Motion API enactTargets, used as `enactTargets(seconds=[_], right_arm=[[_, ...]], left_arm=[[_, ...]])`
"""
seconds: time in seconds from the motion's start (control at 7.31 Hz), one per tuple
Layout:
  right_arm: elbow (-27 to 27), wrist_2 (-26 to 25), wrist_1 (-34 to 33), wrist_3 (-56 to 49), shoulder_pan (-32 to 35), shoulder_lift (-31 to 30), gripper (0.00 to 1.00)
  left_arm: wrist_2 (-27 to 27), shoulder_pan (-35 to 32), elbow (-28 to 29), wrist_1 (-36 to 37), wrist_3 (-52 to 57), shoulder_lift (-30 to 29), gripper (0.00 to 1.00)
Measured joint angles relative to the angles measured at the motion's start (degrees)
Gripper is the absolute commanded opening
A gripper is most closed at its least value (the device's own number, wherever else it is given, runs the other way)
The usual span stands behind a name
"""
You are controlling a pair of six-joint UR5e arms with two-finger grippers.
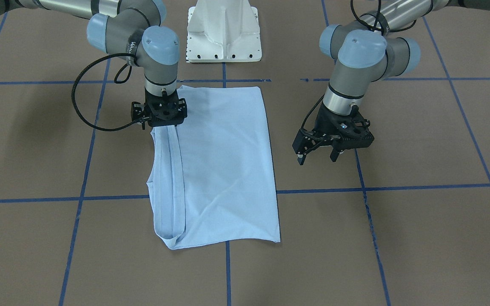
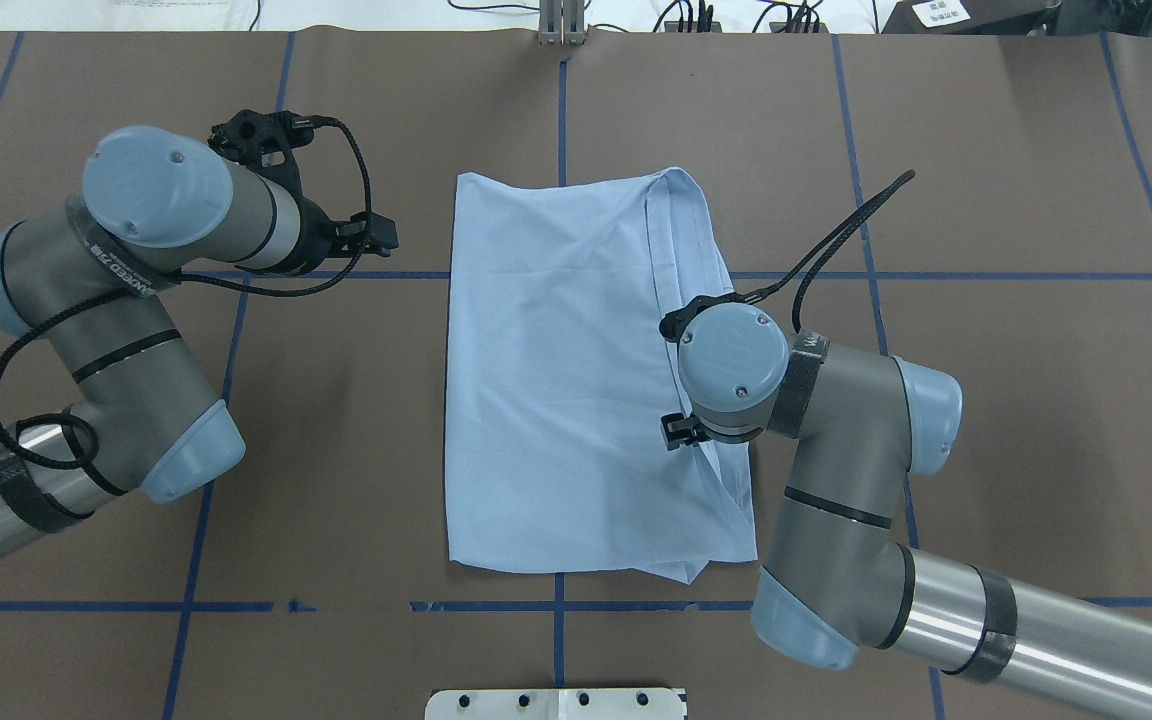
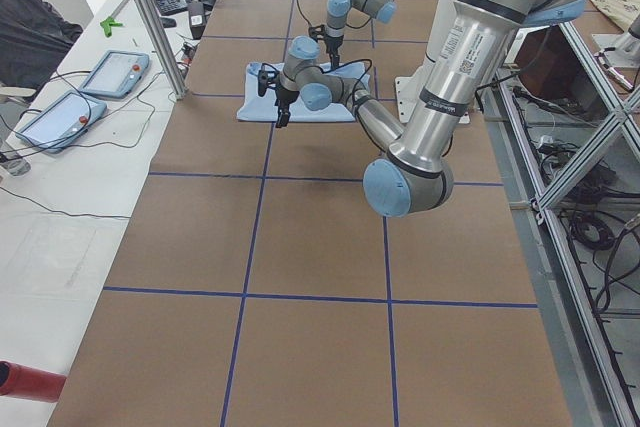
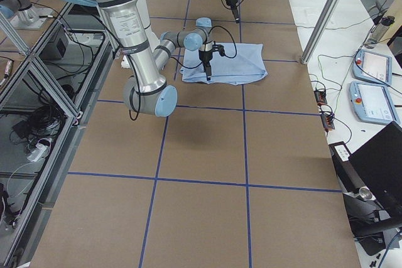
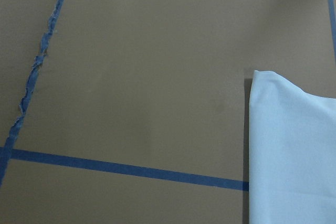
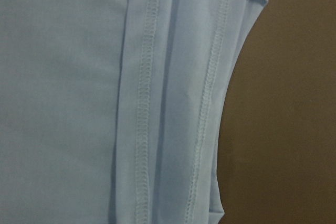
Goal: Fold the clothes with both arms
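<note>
Right gripper (image 1: 164, 120) is pointing straight down at the T-shirt (image 1: 223, 170). It is sitting over the shirt's edge on the robot's right, toward the end nearer the white pedestal base (image 1: 223, 34). Its fingers are spread open just above the hem, not pinching cloth. The right wrist view is filling with pale blue fabric and two stitched hems (image 6: 142, 129) running side by side, with brown table past them.

Left gripper (image 1: 317, 156) is hovering with jaws spread, holding nothing. It is hanging over bare table (image 1: 419, 233) near the shirt's edge on the robot's left, not touching the cloth. The left wrist view is catching one shirt corner.

The shirt is lying flat as a folded rectangle mid-table, between the two arms. It is crossing the blue tape lines (image 1: 398, 187), with its layered hem strip along the robot's right side.
</note>
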Motion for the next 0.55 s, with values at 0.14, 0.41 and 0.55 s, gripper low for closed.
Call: enactTargets(seconds=[0.14, 0.41, 0.55], right_arm=[[-0.3, 0.2, -0.1, -0.3, 0.0, 0.0, 1.00], [-0.6, 1.1, 0.0, -0.8, -0.2, 0.2, 1.00], [-0.7, 1.6, 0.0, -0.9, -0.3, 0.2, 1.00]], left_arm=[[0.0, 0.0, 0.0, -0.1, 0.0, 0.0, 1.00], [0.0, 0.0, 0.1, -0.1, 0.1, 0.0, 1.00], [0.0, 0.0, 0.2, -0.1, 0.2, 0.0, 1.00]])
